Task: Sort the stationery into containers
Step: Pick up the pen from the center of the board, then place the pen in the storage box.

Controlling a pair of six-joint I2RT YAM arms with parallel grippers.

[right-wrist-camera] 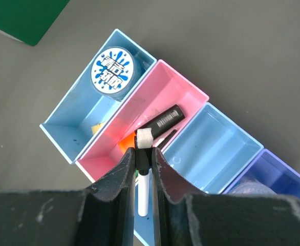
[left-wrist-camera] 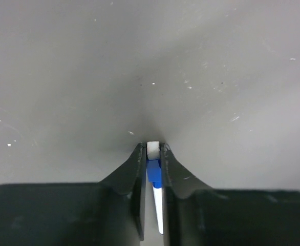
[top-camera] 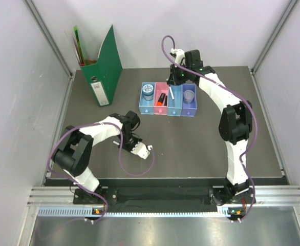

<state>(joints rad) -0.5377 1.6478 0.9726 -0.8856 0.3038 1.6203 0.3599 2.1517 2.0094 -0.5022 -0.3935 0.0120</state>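
Note:
Four trays stand in a row: blue [top-camera: 146, 108], pink [top-camera: 159, 110], light blue [top-camera: 174, 109] and purple [top-camera: 189, 108]. My right gripper [top-camera: 174, 82] is shut on a white pen with a black band [right-wrist-camera: 144, 197] and holds it over the wall between the pink tray [right-wrist-camera: 165, 87] and the light blue tray [right-wrist-camera: 216, 148]. The pink tray holds an orange-and-black highlighter [right-wrist-camera: 163, 120]. A labelled bluish jar stands in the blue tray [right-wrist-camera: 68, 128]. A clear tub [top-camera: 189, 95] sits in the purple tray. My left gripper [top-camera: 148, 149] is shut on a white pen with a blue cap [left-wrist-camera: 154, 174], low over the bare table.
A tall green file holder [top-camera: 104, 77] with coloured sheets stands at the back left. Grey walls close in both sides and the back. Purple cables loop beside both arms.

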